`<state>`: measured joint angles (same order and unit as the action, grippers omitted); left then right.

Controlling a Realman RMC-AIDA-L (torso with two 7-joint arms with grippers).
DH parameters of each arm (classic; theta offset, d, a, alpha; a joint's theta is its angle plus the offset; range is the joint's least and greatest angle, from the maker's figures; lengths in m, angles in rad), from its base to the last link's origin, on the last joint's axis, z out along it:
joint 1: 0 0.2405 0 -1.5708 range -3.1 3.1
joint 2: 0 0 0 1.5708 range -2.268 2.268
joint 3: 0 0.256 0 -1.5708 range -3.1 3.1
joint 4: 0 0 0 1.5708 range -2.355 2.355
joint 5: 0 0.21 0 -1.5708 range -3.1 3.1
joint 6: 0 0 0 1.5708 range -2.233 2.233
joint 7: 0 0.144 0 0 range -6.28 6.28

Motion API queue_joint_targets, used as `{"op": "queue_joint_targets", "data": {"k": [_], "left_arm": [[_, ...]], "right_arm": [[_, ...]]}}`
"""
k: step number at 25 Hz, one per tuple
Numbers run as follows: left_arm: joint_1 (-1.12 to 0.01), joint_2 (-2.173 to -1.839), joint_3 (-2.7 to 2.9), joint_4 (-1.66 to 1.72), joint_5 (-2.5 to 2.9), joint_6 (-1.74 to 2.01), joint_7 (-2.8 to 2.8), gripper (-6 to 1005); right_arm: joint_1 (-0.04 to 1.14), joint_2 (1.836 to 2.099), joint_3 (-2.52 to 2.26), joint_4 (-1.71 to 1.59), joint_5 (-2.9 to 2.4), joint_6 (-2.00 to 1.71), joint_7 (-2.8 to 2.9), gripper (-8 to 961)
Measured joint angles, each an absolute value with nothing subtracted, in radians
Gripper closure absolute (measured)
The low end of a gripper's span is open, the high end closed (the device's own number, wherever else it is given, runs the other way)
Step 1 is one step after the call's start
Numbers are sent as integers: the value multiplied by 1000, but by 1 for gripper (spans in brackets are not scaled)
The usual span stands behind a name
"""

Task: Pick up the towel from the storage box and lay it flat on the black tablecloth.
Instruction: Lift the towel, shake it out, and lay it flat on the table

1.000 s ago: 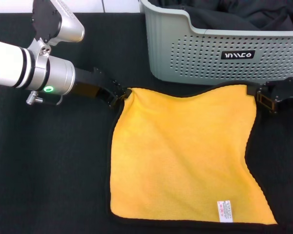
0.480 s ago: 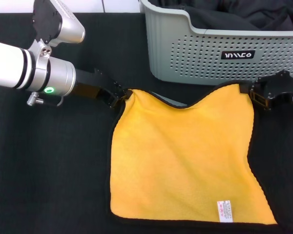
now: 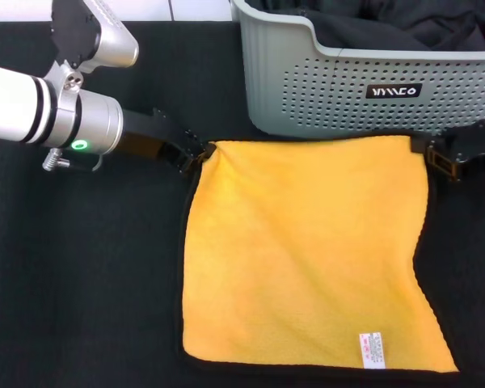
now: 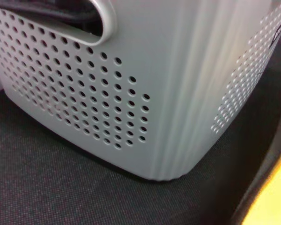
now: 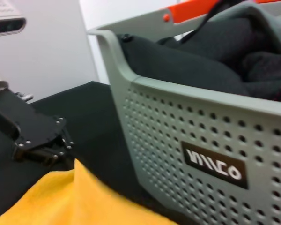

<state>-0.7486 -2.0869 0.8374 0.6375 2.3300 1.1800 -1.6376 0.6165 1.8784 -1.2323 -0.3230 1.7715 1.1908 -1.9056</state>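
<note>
The yellow-orange towel (image 3: 307, 259) lies spread on the black tablecloth (image 3: 81, 283) in front of the light grey storage box (image 3: 323, 89), white care tag (image 3: 373, 349) near its front edge. My left gripper (image 3: 196, 155) is shut on the towel's far left corner. My right gripper (image 3: 436, 155) is shut on its far right corner. The far edge runs straight and taut between them, just in front of the box. The right wrist view shows the towel (image 5: 61, 197), the box (image 5: 201, 140) and the left gripper (image 5: 42, 140). The left wrist view shows the box corner (image 4: 168, 93) and a sliver of towel (image 4: 271, 206).
Dark folded garment fabric (image 3: 404, 28) fills the box and also shows in the right wrist view (image 5: 201, 61). The box wall stands close behind the right gripper. Black tablecloth extends to the left of the towel and under the left arm (image 3: 32, 113).
Half a second ago the towel's far edge sagged and the right gripper was further in. Now the right gripper has moved outward and the edge is pulled straight.
</note>
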Motion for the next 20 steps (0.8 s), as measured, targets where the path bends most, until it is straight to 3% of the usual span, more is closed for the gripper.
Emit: {"op": "queue_joint_targets", "data": {"k": [20], "left_arm": [[-749,-2090,837,640,2330,1176,-1643,995]], "right_arm": [[601,1884,-1226,-314,1770,1177,-1903,865]]}}
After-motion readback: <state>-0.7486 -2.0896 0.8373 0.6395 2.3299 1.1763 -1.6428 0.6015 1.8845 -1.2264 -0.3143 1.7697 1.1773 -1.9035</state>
